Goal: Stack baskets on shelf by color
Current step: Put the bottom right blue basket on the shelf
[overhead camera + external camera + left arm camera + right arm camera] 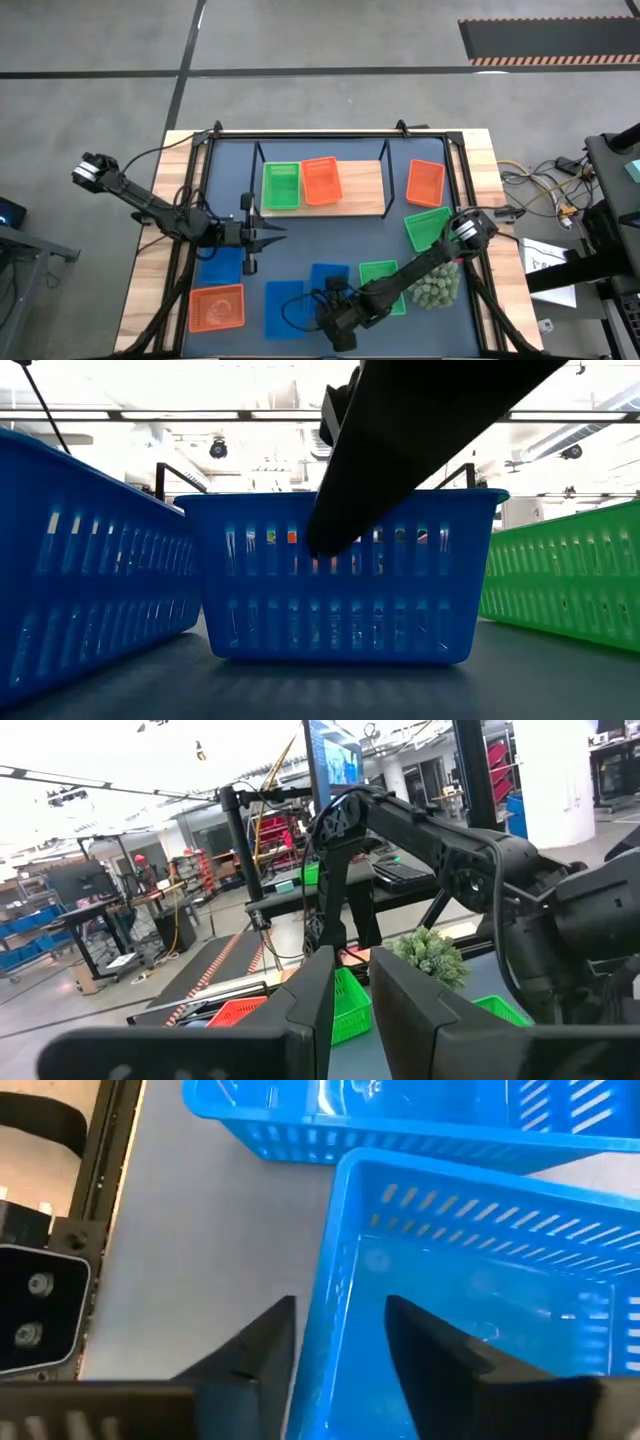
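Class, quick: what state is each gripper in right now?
Left gripper: holding nothing; open or closed cannot be told.
Right gripper: open, straddling the wall of a blue basket.

Wood shelf (362, 187) carries green basket (281, 186), orange basket (321, 180), side by side.

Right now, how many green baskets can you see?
3: one green basket on the shelf beside an orange one, one at the mat's right side, one near the front. More may hide under the arms.

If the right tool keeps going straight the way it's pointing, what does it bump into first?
Probably the blue basket. The right tool has its fingers open on either side of that basket's near wall, so the wall comes first, though depth is hard to judge.
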{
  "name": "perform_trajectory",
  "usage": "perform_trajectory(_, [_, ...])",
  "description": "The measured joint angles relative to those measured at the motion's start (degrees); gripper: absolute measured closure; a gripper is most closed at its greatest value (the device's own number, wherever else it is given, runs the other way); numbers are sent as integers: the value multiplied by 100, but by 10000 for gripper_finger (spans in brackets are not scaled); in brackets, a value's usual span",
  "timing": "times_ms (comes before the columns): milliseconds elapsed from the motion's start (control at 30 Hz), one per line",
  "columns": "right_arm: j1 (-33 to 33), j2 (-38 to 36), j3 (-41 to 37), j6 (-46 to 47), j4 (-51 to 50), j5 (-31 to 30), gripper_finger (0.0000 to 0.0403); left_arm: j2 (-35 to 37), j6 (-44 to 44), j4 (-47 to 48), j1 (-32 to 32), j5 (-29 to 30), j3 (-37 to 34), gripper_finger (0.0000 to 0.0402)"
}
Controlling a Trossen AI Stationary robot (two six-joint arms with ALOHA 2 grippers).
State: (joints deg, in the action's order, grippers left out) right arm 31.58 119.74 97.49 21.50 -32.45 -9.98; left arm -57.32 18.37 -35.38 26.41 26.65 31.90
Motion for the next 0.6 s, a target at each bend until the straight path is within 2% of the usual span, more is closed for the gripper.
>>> perform_trajectory(200, [-25,-102,-2,-300,-86,-7,380,0,2,0,2,3,0,350])
perform_trajectory(433, [-25,-567,33,-512,-682,-5,392,0,2,-11,0,10,0,350])
perform_trajectory(600, [-30,-1169,36,-770,-1173,-91,393,0,4,-13,-3,43,0,350])
